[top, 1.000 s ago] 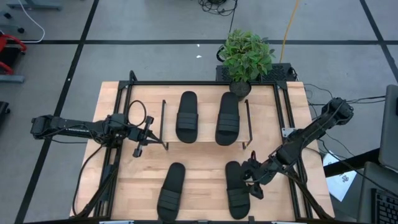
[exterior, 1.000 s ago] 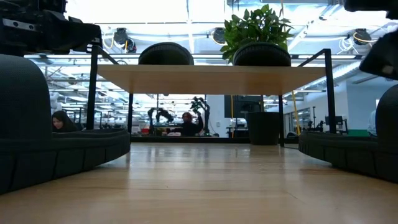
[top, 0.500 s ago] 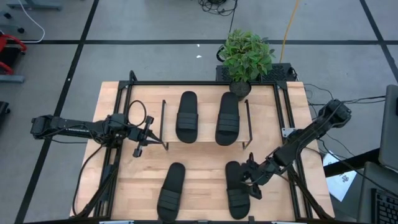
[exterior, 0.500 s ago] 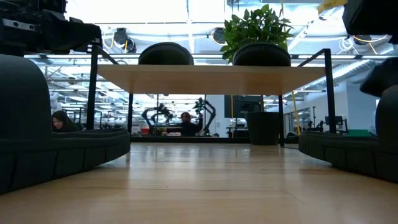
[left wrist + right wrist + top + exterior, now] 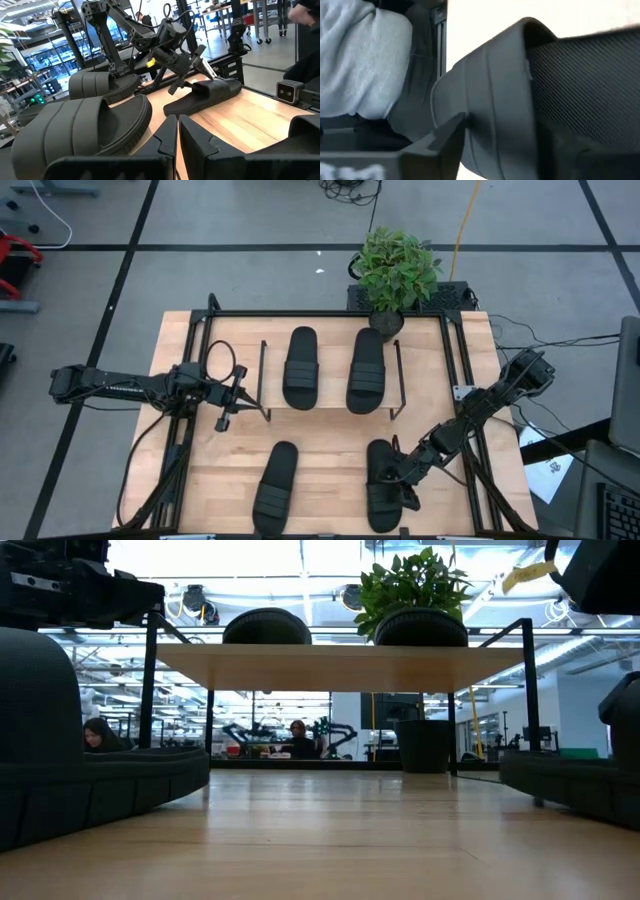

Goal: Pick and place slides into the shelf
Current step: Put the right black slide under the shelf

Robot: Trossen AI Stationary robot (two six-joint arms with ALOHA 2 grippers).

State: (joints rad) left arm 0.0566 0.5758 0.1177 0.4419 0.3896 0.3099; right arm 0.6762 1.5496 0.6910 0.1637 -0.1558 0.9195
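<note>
Two black slides [image 5: 300, 368] [image 5: 367, 370] lie sole-down side by side on the shelf [image 5: 330, 408], a light board on a thin black wire frame. Two more rest on the table in front of it: the near-left slide [image 5: 275, 488] and the near-right slide [image 5: 380, 492]. My right gripper [image 5: 402, 473] is down at the right side of the near-right slide, closing on its strap. My left gripper [image 5: 224, 416] hovers shut off the shelf's left end, holding nothing. In the low view the shelf board [image 5: 340, 665] carries both slides on top. My right gripper is closing on the near-right slide at the right side of its ribbed strap [image 5: 495, 105]. One finger [image 5: 445, 142] is outside the strap and the other is over the footbed under it. It comes slanting down from the table's right. The sole lies on the table.
A potted plant [image 5: 395, 272] stands at the table's far edge behind the shelf. Black rails [image 5: 190, 440] run along the table's left and right sides. Bare wood lies between the two near slides and under the shelf. People sit in the room beyond.
My right gripper has moved down and toward the table's near-left, onto the near-right slide, and begun to close on its strap. That slide has shifted a little toward the table's right in the low view. The left arm has kept still.
</note>
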